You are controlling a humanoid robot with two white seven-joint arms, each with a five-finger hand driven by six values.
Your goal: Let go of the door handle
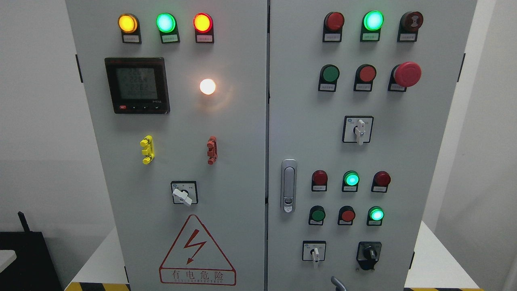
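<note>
Grey cabinet (242, 161), silver door handle (288, 186) untouched, warning triangle (197, 252) — "有电危险"

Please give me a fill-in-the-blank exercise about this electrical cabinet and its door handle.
1. The silver door handle is mounted on the ____ door.
2. The large emergency stop button is coloured ____.
3. The warning triangle shows a red ____ bolt.
4. No robot ____ touches the handle.

Missing words: right; red; lightning; hand
</note>
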